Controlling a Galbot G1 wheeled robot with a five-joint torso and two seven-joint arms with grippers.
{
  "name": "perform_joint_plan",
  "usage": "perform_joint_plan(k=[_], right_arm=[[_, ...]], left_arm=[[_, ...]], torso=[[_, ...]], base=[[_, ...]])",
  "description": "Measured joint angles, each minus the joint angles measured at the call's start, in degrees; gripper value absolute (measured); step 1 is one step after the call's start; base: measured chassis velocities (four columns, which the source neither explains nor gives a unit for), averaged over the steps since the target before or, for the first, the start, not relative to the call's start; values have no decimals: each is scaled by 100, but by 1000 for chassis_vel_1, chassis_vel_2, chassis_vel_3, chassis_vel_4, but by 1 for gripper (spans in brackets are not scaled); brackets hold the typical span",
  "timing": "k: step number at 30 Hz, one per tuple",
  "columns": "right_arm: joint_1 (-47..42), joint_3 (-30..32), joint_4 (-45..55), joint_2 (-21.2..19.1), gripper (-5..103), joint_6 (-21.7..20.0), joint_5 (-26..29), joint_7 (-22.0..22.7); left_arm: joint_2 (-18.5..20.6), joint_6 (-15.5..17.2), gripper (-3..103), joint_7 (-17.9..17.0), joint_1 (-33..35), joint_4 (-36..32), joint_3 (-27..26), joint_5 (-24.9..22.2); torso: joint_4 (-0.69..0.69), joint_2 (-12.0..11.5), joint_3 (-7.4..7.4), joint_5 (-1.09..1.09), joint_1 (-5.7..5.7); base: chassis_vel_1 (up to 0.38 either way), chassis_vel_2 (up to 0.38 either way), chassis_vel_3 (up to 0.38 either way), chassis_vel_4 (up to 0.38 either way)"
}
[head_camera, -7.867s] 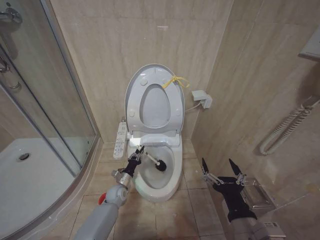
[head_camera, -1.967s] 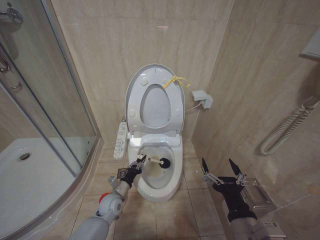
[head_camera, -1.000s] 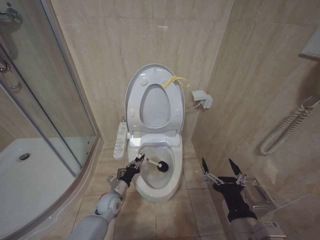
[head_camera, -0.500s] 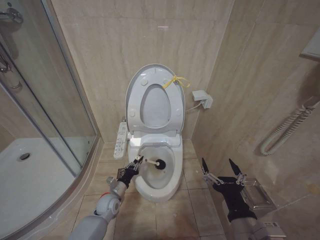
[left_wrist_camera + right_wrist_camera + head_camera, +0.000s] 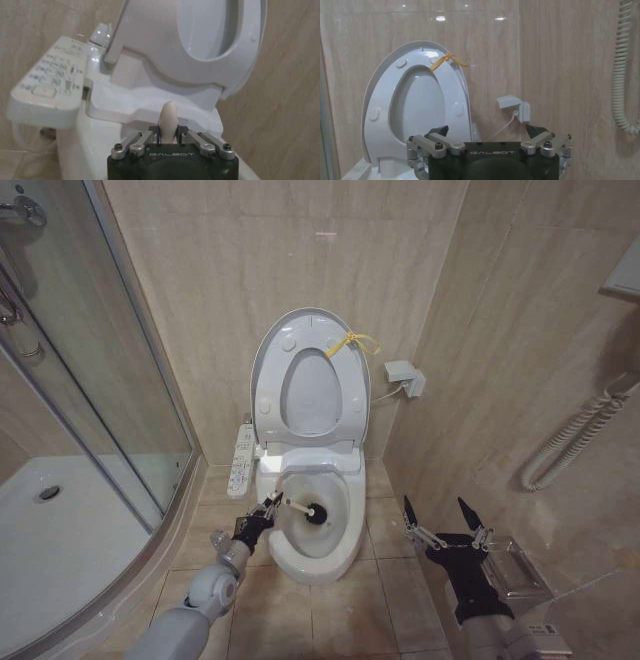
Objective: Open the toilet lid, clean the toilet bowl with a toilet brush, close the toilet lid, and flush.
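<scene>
A: What is found nearest the robot?

B: The right gripper (image 5: 441,517) is parked low on the right, well apart from the toilet, its jaws spread wide and nothing between them. The left gripper (image 5: 268,508) is held at the left rim of the toilet bowl (image 5: 340,552), clenched on the handle of the toilet brush (image 5: 303,509).

A: How is the brush laid out from the jaws?

B: Its long axis is run from the jaws toward the robot's right and slightly downward, into the bowl. The small dark bristle head is seen over the middle of the bowl, near the inner wall; whether it is touching the ceramic cannot be told. In the left wrist view, the blunt white end of the handle (image 5: 168,117) is seen rising between the clamped fingers (image 5: 131,144).

A: Which arm is judged nearer for the scrubbing?

B: The left; the brush is already gripped by it.

A: And farther back?

B: The toilet lid (image 5: 305,330) is stood upright against the tiled wall (image 5: 200,300), glossy white, with a yellow strap (image 5: 352,342) knotted at its top edge. The seat (image 5: 344,395) is raised against it.
</scene>
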Motion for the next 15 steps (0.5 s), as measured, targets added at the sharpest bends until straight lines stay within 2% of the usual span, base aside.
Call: perform_joint_plan(k=[4, 9, 15], right_arm=[[0, 0, 0, 0, 100, 0, 0, 0], [0, 0, 0, 0, 100, 0, 0, 0], [0, 0, 0, 0, 100, 0, 0, 0]], left_arm=[[-147, -16, 21, 58, -63, 110, 72, -72], [-132, 65, 21, 61, -98, -76, 151, -239], [275, 221, 21, 5, -3, -604, 188, -487]], torso=[[1, 0, 0, 1, 0], [-3, 0, 0, 0, 0], [-3, 0, 0, -1, 0]], base=[[0, 0, 0, 0], [0, 0, 0, 0], [0, 0, 0, 0]])
